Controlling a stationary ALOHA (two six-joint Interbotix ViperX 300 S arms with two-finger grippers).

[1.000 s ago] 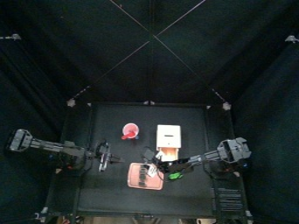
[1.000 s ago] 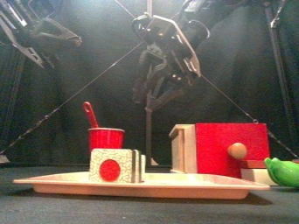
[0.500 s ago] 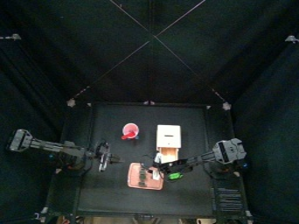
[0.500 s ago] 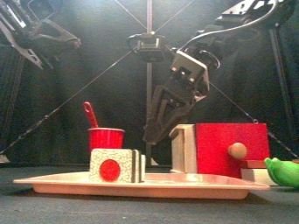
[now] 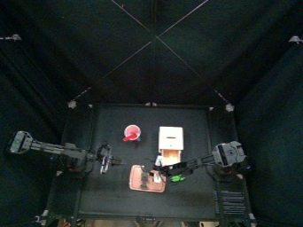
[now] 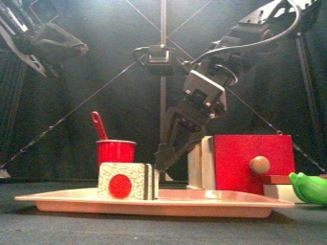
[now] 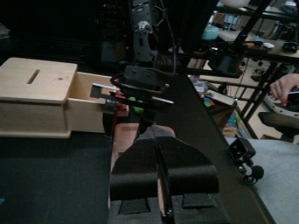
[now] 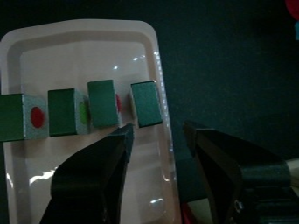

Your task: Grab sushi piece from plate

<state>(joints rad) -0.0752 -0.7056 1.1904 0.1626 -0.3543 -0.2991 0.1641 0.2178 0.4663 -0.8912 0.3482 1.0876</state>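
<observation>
The salmon-pink plate (image 8: 70, 179) lies at the table's front (image 5: 148, 178) and carries several sushi pieces in a row. In the right wrist view they are green-sided blocks, some with a red dot. My right gripper (image 8: 158, 131) hangs open just above the plate's edge. The end sushi piece (image 8: 145, 104) sits right beyond its fingertips, untouched. From the front, this gripper (image 6: 170, 153) slants down toward the plate (image 6: 153, 202), behind and to the right of a sushi piece (image 6: 126, 180). My left gripper (image 7: 160, 144) rests shut and empty at the table's left (image 5: 105, 160).
A cream-white box (image 5: 173, 139) stands behind the plate, and a red cup with a spoon to its left. The box's red drawer front and a green thing (image 6: 309, 187) crowd the plate's far and right sides. A person's hand (image 7: 284, 84) shows beyond the curtains.
My right gripper has come down toward the plate, still open. The left arm has not moved.
</observation>
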